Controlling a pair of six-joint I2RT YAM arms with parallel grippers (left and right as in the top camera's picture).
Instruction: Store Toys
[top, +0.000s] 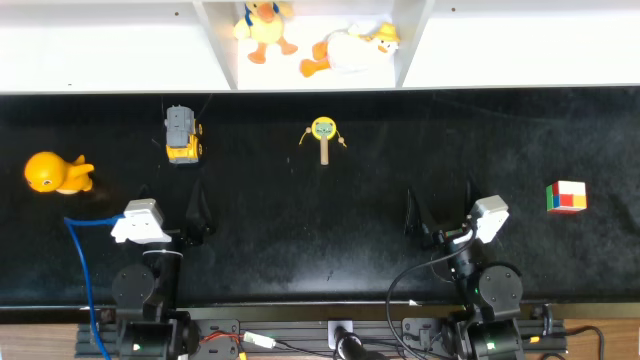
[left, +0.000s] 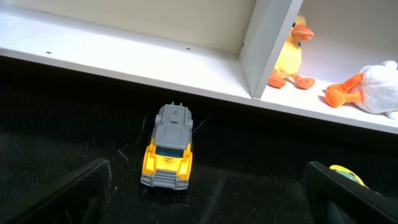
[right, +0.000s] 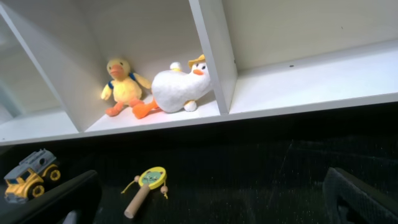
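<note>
Black surface: orange duck, yellow truck, rattle, colour cube, well apart. White shelf, middle bay: yellow plush duck, white plush duck.

yellow plush duck and white plush duck in middle compartment of shelf, truck and rattle near far edge of surface, orange duck by left edge, cube by right edge

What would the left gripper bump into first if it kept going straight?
Most likely the white shelf; the yellow and grey plastic toy truck, right ahead of the left gripper, is too low to be hit.
</note>
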